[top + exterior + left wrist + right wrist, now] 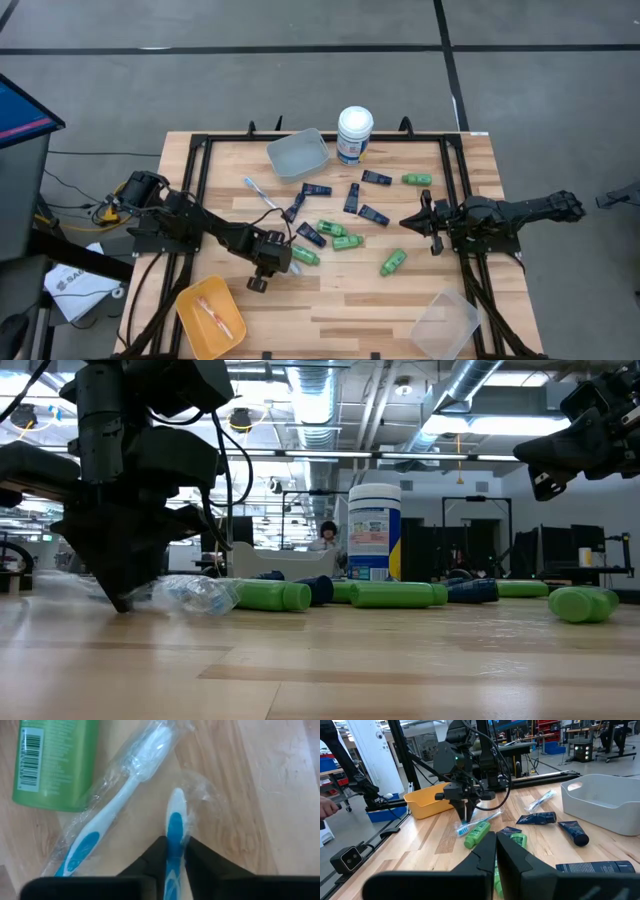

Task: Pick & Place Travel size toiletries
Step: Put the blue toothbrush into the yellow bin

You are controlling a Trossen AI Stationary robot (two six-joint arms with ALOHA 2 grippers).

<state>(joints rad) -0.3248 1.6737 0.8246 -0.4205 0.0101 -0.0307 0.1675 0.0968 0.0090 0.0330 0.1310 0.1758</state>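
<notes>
The left gripper (271, 262), down at the table near the yellow plastic bin (189, 310), pinches the handle of a light-blue-and-white toothbrush in clear wrap (174, 827); its long axis runs straight out between the fingers. The left wrist view shows a second wrapped toothbrush (115, 805) just beside it, and a bright green little bottle (55, 760) just beyond that. The low view shows only crumpled wrap at the fingertips. The right gripper (428, 224), clenched empty, hovers well apart, so the left arm is nearer.
</notes>
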